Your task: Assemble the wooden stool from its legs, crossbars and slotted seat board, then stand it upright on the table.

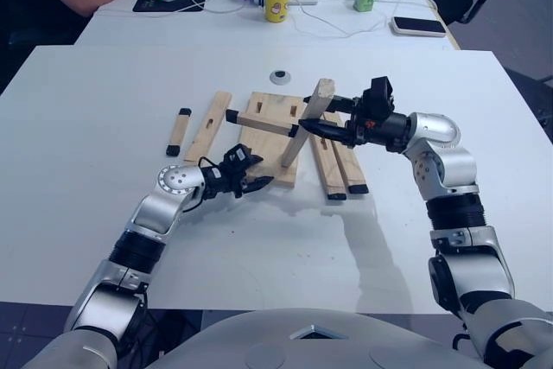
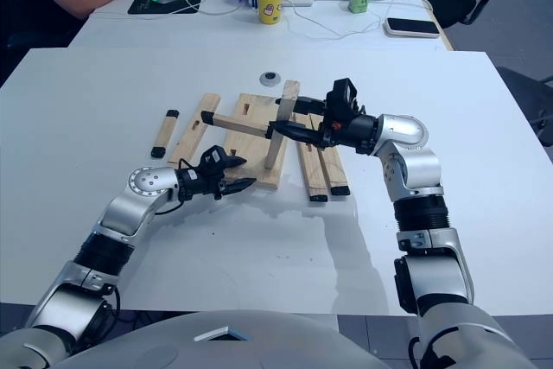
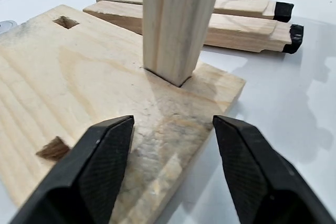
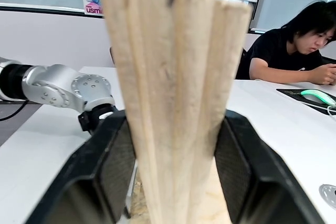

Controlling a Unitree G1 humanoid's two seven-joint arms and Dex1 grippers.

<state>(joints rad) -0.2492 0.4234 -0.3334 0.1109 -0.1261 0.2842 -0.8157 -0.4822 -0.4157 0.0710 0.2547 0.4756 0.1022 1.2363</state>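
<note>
Leg (image 1: 318, 99) stands tilted on seat board (image 3: 79, 77), clamped between right fingers (image 4: 107, 174).

Upright leg (image 3: 176, 24) is cut off by the top edge in the left wrist view, and seat board (image 3: 79, 87) is cropped at the picture's edges. In the right wrist view the leg's lower end is cut off. The far finger of the right gripper (image 1: 307, 125) is masked by the leg in the eye views.
</note>
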